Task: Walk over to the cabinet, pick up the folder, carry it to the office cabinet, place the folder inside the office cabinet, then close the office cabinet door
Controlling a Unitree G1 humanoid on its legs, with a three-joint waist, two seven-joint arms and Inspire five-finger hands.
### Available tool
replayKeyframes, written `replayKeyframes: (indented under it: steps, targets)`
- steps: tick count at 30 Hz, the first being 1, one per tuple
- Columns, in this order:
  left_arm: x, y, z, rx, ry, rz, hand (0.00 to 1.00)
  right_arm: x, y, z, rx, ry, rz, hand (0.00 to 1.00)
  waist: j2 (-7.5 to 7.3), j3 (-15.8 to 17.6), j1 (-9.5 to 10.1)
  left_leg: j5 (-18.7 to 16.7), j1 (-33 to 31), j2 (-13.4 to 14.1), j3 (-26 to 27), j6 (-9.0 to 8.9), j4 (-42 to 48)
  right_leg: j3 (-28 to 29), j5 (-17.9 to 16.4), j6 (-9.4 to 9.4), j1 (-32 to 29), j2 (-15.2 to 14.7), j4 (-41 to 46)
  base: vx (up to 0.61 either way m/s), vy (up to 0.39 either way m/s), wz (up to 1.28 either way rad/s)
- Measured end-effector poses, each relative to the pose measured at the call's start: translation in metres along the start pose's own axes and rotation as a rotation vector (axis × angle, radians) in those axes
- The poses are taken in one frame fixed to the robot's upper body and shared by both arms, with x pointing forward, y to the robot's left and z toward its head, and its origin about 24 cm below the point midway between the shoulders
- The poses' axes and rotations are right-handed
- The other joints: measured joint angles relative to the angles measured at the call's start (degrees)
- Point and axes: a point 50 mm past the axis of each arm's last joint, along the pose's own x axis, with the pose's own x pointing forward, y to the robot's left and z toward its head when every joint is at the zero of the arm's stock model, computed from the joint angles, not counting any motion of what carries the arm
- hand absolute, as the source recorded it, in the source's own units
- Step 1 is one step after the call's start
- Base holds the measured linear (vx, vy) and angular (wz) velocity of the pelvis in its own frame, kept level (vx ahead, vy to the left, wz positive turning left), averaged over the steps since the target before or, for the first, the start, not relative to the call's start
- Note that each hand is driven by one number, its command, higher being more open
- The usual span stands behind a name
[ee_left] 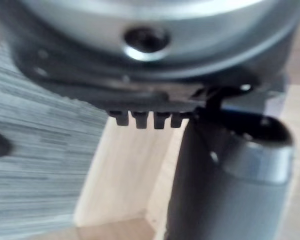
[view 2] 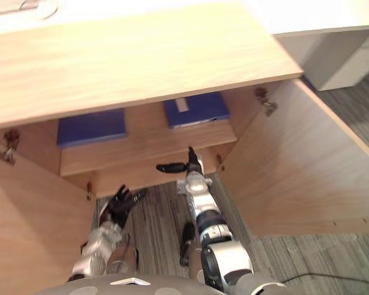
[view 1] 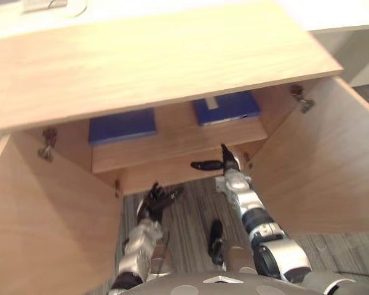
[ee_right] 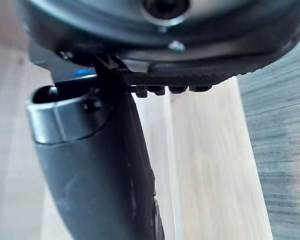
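Checking your right hand [view 1: 227,163] first: arm stretched fwd, fingers straight and together, pointing at the shelf [view 1: 172,147]. Thumb sticks out sideways toward your left. Hand is wide, nothing in it. Fingertips sit at the shelf's front edge; contact y/n cannot be told. Your left hand [view 1: 152,201] hangs lower and nearer to you, over the grey floor [view 1: 194,212], fingers loosely spread, also empty.

Task item: two blue folders lie flat on the shelf inside the office cabinet [view 1: 160,61], well apart. The left folder [view 1: 122,126] sits twd the left wall. The right folder [view 1: 227,107] lies beyond your right hand, w/ a pale label on it. Which one is yours cannot be told.

Edges/clearance: left door [view 1: 43,227] and right door [view 1: 323,166] both stand swung wide, flanking your arms. The cabinet top overhangs the shelf's rear part. Bare wood shows between the folders, and open floor lies between the doors.
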Motion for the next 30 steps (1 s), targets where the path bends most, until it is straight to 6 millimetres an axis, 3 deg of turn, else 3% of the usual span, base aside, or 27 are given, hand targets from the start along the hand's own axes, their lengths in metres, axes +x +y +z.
replayKeyframes:
  steps: [2, 4, 7, 10, 11, 12, 13, 14, 16, 18, 19, 20, 21, 22, 24, 27, 30]
  targets:
    - [0.003, 0.021, -0.013, -0.006, 0.095, 0.088, 1.0, -0.016, -0.021, -0.042, 0.061, 0.078, -0.059, 1.0, -2.21, -2.1, -0.66, 0.7, 2.1, -1.2, 4.3, 0.53, -2.7, 4.2, 4.3, 0.72, 1.3, -0.1, -5.3, 0.06, 0.113, -0.71]
    - [0.007, 0.039, -0.01, 0.02, 0.137, 0.175, 1.0, -0.029, -0.024, -0.064, 0.157, 0.114, -0.06, 1.0, -3.5, -3.1, -1.07, 0.9, 4.8, -1.6, 9.6, 0.71, -4.3, 9.3, 8.0, 0.69, 2.4, 0.5, -9.6, 0.02, 0.148, -1.23]
    - [0.021, 0.035, 0.018, 0.038, 0.083, 0.222, 1.0, -0.042, -0.034, -0.082, 0.311, 0.145, -0.08, 1.0, -3.97, -3.3, -3.53, 0.3, 8.3, -3.1, 17.0, 1.81, -6.0, 16.6, 11.2, 1.62, 2.7, 0.2, -12.1, -0.03, 0.167, -1.32]
    - [0.025, 0.032, 0.042, 0.041, -0.025, 0.21, 1.0, -0.056, -0.058, -0.087, 0.371, 0.114, -0.178, 1.0, -3.71, -3.3, -5.51, -0.9, 12.0, -4.1, 22.6, 3.29, -6.5, 22.0, 11.8, 2.42, 2.9, 0.6, -11.5, -0.07, 0.131, -1.02]
    - [0.023, 0.032, 0.041, 0.047, -0.041, 0.186, 1.0, -0.061, -0.071, -0.089, 0.396, 0.102, -0.238, 1.0, -3.69, -3.3, -5.49, -1.2, 13.4, -4.0, 24.4, 3.75, -6.3, 20.9, 9.7, -0.26, 2.8, 0.7, -10.0, -0.1, 0.104, -0.9]
    - [0.018, 0.036, 0.033, 0.035, -0.034, 0.18, 1.0, -0.063, -0.081, -0.088, 0.412, 0.091, -0.284, 1.0, -3.25, -3.0, -5.39, -1.2, 14.8, -4.0, 26.0, 3.99, -6.5, 14.1, 6.4, -4.37, 2.4, -0.1, -7.8, -0.08, 0.082, -0.89]
    - [0.011, 0.042, 0.021, 0.027, -0.004, 0.192, 1.0, -0.065, -0.09, -0.085, 0.423, 0.068, -0.326, 1.0, -2.11, -2.8, -5.22, -0.9, 16.4, -3.4, 27.6, 4.48, -7.5, 5.3, 1.3, -9.91, 1.8, -1.4, -5.0, -0.08, 0.088, -0.95]
    - [0.0, 0.054, 0.001, 0.029, 0.057, 0.223, 1.0, -0.07, -0.1, -0.078, 0.435, 0.019, -0.377, 1.0, -0.34, -2.6, -5.26, -0.7, 18.2, -2.1, 30.1, 4.74, -9.1, -4.5, -1.9, -9.39, 0.1, -4.9, 2.9, -0.04, 0.074, -0.84]
    - [-0.017, 0.071, -0.028, 0.056, 0.176, 0.275, 1.0, -0.079, -0.115, -0.074, 0.444, -0.027, -0.452, 1.0, -1.12, -3.0, -5.43, -0.7, 19.2, -2.3, 32.4, 4.77, -9.5, -12.5, -5.9, -9.2, -1.5, -11.2, 16.9, 0.0, 0.027, -0.56]
    - [-0.033, 0.086, -0.048, 0.061, 0.275, 0.324, 1.0, -0.086, -0.131, -0.071, 0.447, -0.063, -0.54, 1.0, -1.57, -3.2, -5.24, -0.6, 19.0, -1.8, 33.8, 4.49, -9.7, -13.2, -10.1, -6.97, -0.6, -14.5, 22.3, 0.07, -0.058, -0.34]
    - [-0.034, 0.089, -0.048, 0.061, 0.274, 0.334, 1.0, -0.087, -0.134, -0.069, 0.444, -0.073, -0.557, 1.0, -1.6, -3.3, -5.12, -0.4, 18.8, -1.7, 34.3, 4.21, -9.9, -13.0, -10.5, -6.61, 0.2, -15.1, 22.6, 0.15, -0.148, -0.46]
    - [-0.037, 0.096, -0.047, 0.094, 0.277, 0.347, 1.0, -0.089, -0.14, -0.066, 0.436, -0.091, -0.582, 1.0, -2.3, -3.7, -4.93, -0.4, 18.9, -1.7, 35.3, 4.07, -9.7, -12.7, -10.4, -4.63, 2.2, -16.0, 20.9, 0.13, -0.141, -0.54]
    - [-0.038, 0.098, -0.047, 0.12, 0.286, 0.35, 1.0, -0.09, -0.143, -0.063, 0.435, -0.108, -0.591, 1.0, -2.06, -3.8, -4.91, -0.2, 18.9, -1.6, 35.8, 3.76, -9.7, -12.7, -10.6, -2.52, 2.9, -15.1, 18.6, 0.11, -0.141, -0.61]
    - [-0.039, 0.098, -0.049, 0.134, 0.294, 0.348, 1.0, -0.092, -0.148, -0.06, 0.438, -0.124, -0.612, 1.0, -0.87, -4.0, -5.22, 0.2, 18.9, -0.9, 35.7, 3.25, -10.0, -12.5, -10.1, -1.74, 3.1, -13.8, 17.4, 0.08, -0.111, -0.47]
    - [-0.04, 0.092, -0.056, 0.12, 0.307, 0.328, 1.0, -0.099, -0.163, -0.063, 0.451, -0.13, -0.685, 1.0, -0.1, -4.4, -5.37, 1.5, 19.1, -0.9, 34.1, 3.34, -9.6, -10.9, -9.6, -1.01, 4.1, -11.9, 15.0, 0.13, -0.124, -0.41]
    - [-0.036, 0.084, -0.056, 0.151, 0.305, 0.294, 1.0, -0.103, -0.179, -0.061, 0.453, -0.15, -0.748, 1.0, -0.27, -4.5, -5.48, 2.3, 19.0, -1.8, 30.2, 3.32, -12.1, -8.1, -9.0, -0.04, 4.9, -11.1, 13.2, 0.04, -0.059, -0.42]
    - [-0.033, 0.084, -0.051, 0.163, 0.288, 0.293, 1.0, -0.101, -0.194, -0.049, 0.418, -0.192, -0.759, 1.0, -1.16, -4.9, -5.68, 3.4, 18.9, -3.1, 30.0, 2.1, -15.5, -5.9, -7.2, 2.75, 3.7, -10.4, 9.9, -0.03, 0.022, -0.33]
